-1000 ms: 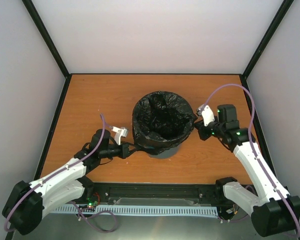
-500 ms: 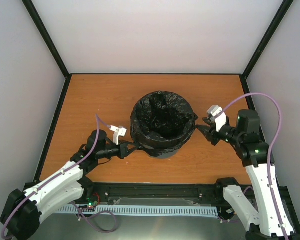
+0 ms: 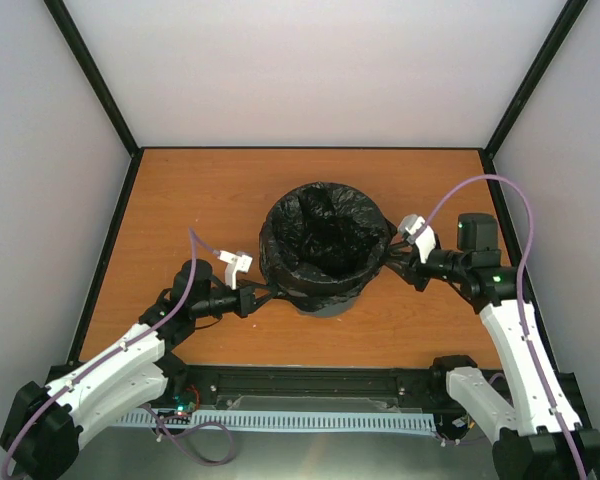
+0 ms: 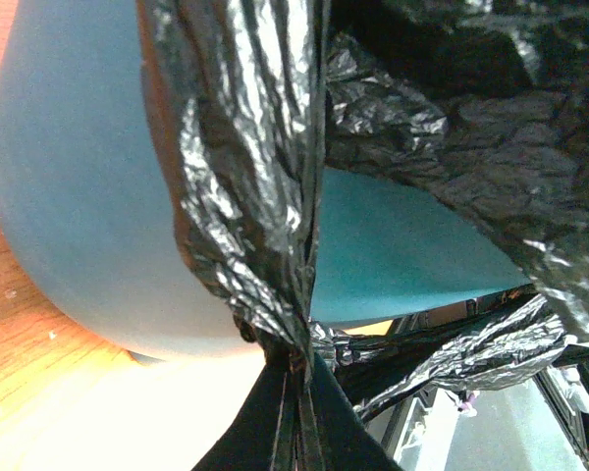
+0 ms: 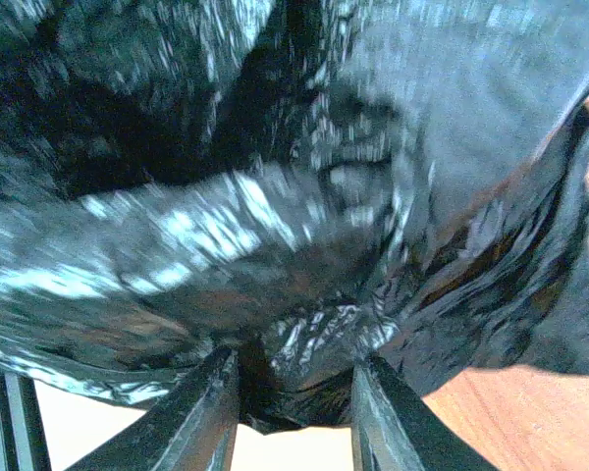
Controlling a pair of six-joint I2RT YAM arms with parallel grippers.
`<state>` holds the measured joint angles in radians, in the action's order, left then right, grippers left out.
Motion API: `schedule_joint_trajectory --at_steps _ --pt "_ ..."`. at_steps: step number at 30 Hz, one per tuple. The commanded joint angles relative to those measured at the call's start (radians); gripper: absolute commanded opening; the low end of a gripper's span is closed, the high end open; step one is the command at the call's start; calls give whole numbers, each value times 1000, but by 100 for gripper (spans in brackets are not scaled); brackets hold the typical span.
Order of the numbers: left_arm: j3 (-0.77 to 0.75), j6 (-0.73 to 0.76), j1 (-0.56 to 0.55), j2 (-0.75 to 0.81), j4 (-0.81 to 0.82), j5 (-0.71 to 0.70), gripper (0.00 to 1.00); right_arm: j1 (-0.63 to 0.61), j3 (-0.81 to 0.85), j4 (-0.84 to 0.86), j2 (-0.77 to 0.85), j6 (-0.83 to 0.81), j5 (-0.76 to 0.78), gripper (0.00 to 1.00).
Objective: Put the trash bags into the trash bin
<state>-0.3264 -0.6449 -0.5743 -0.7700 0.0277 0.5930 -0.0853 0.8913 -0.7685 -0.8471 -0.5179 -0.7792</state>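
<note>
The teal trash bin (image 3: 326,307) stands mid-table. A black trash bag (image 3: 325,240) lines it and folds over its rim. My left gripper (image 3: 263,297) is at the bin's lower left side, shut on a bunched strip of the bag (image 4: 265,226), with the teal wall (image 4: 69,196) right behind it. My right gripper (image 3: 393,255) is at the bin's right rim. Its jaws are open, and wrinkled bag film (image 5: 304,255) lies between the fingers (image 5: 212,412). The bag film behind the right gripper's tips (image 5: 296,417) is blurred.
The orange table (image 3: 200,190) is bounded by white walls with black corner posts at the back and sides. A black rail (image 3: 320,385) runs along the near edge between the arm bases.
My right gripper pulled back from the bin's right rim, then came in against the bag again. My left gripper stayed at the bin's left side, holding the bag.
</note>
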Motion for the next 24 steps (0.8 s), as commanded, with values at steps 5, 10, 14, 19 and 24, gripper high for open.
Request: schedule_joint_trajectory --at_steps 5,10,14,19,24 --pt "-46 17 -4 -5 -19 -21 1 1 -114 69 -122 -87 34 31" --pt "-55 20 -4 -5 -28 -28 1 1 -101 26 -71 -99 70 31" --pt "-58 18 -4 2 -30 -26 1 1 -94 11 54 -64 169 30" --pt "-57 23 -4 17 -43 -27 1 1 -27 -42 116 -50 233 30" --pt "-62 25 -4 26 -52 -28 1 2 18 -38 94 -29 129 34"
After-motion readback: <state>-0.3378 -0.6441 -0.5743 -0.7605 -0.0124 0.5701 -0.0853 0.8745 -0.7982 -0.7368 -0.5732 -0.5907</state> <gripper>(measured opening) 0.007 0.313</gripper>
